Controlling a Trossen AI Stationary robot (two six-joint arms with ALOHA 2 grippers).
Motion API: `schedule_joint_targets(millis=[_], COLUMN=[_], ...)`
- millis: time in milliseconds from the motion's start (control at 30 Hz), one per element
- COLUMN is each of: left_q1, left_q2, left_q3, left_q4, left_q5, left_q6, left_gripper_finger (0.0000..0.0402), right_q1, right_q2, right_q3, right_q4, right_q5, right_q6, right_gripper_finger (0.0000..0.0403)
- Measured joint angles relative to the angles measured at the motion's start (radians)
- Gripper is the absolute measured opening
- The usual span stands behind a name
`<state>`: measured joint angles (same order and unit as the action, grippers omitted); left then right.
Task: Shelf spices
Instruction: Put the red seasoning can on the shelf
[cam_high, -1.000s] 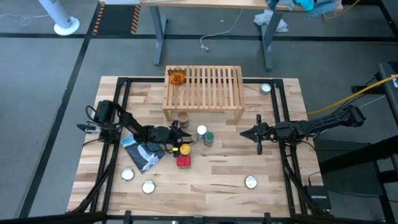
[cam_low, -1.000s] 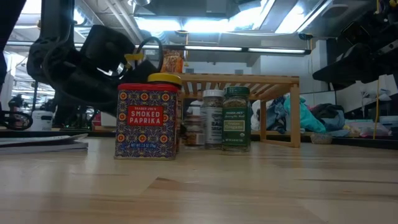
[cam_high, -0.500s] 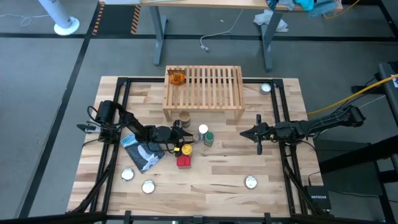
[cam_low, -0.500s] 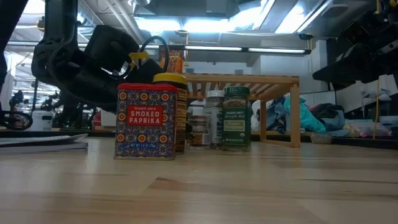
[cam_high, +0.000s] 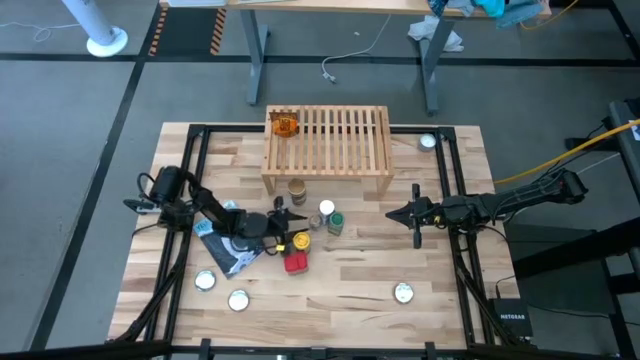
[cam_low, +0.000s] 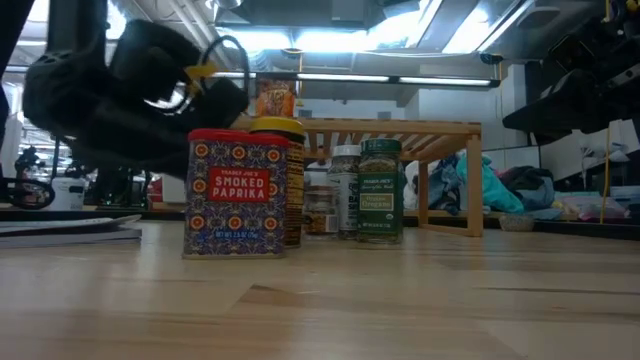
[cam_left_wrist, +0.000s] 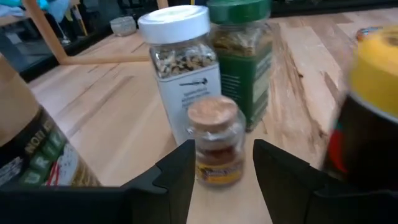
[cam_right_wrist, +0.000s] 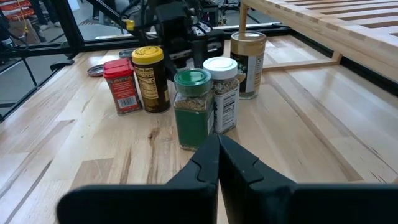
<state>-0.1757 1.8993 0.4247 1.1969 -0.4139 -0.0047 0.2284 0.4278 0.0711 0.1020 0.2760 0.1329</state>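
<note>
The spices stand clustered on the table in front of the shelf (cam_high: 328, 140): a red tin (cam_high: 295, 261), and yellow-lid (cam_high: 300, 241), green-lid (cam_high: 335, 222), white-lid (cam_high: 326, 209) and tan-lid (cam_high: 297, 188) jars. An orange packet (cam_high: 285, 125) stands on the shelf's far left corner. My left gripper (cam_high: 292, 218) is open and low at the cluster. In the left wrist view its fingers (cam_left_wrist: 177, 171) stand on either side of the small clear cork-topped jar (cam_left_wrist: 216, 140) with a gap showing. My right gripper (cam_high: 417, 215) is shut and waits to the right of the cluster.
A blue-and-white pouch (cam_high: 228, 248) lies under my left arm. Flat silver discs lie near the near-left corner (cam_high: 205, 281), (cam_high: 238, 299), the near right (cam_high: 403, 293) and the far right (cam_high: 428, 141). Black frame rails (cam_high: 452, 180) run along both sides of the table.
My left arm has swung a little toward the table's near edge, and its gripper sits slightly higher in the low view. It stays open at the spice cluster. The right arm has kept still.
</note>
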Motion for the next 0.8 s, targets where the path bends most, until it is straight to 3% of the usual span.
schedule_joint_targets(millis=[233,467,667,800], left_q1=[-0.054,-0.080,-0.202,-0.284], left_q2=[-0.072,-0.174,-0.275,-0.337], left_q3=[-0.061,-0.154,-0.235,-0.270], left_q4=[-0.007,-0.007,-0.011,-0.011], left_q5=[-0.099,-0.144,-0.140,-0.147], left_q6=[-0.004,-0.140,-0.335,-0.377], left_gripper_finger=[0.0155,0.0155,0.0155,0.0155], right_q1=[0.000,0.000,0.000,0.000], right_q2=[0.000,0.000,0.000,0.000], right_q3=[0.000,0.000,0.000,0.000], right_q4=[0.001,0.000,0.000,0.000], right_q5=[0.000,0.000,0.000,0.000], right_q6=[0.000,0.000,0.000,0.000], right_gripper_finger=[0.0008,0.0008,0.0008,0.0008])
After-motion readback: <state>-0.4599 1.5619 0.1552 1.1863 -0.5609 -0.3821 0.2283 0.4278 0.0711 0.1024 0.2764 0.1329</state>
